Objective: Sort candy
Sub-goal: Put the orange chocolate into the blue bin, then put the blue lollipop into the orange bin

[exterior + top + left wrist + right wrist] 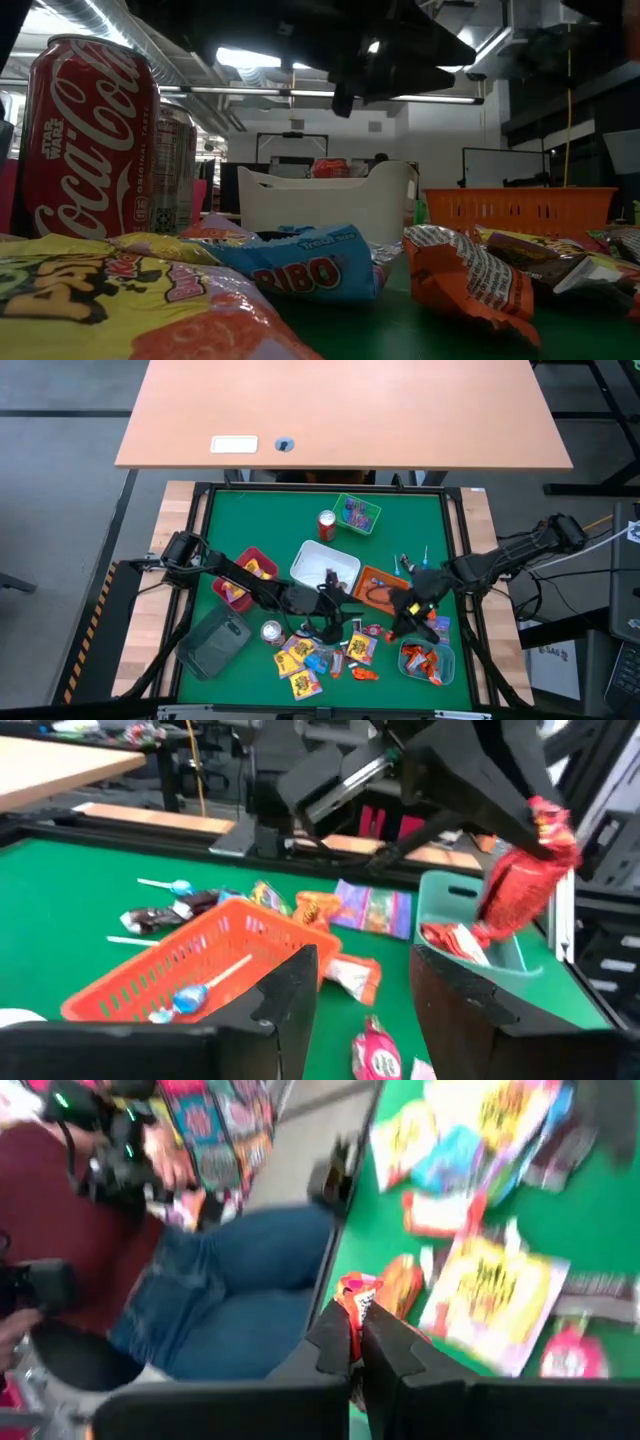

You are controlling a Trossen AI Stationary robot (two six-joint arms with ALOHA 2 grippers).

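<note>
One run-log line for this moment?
right gripper: shut on red candy, above green tray | left gripper: open, empty, near orange basket | loose candy remaining

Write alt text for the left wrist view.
The right pincer holds a red wrapped candy above a green tray of sweets. The left pincer is open in the foreground, beside an orange basket holding a blue lollipop.

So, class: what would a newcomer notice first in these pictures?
Probably the right gripper, its fingers shut on a red-orange candy held over the teal tray at the table's near right. Next, the bright candy packets scattered on the green mat along the near edge, and the red cola can looming in the low view.
</note>
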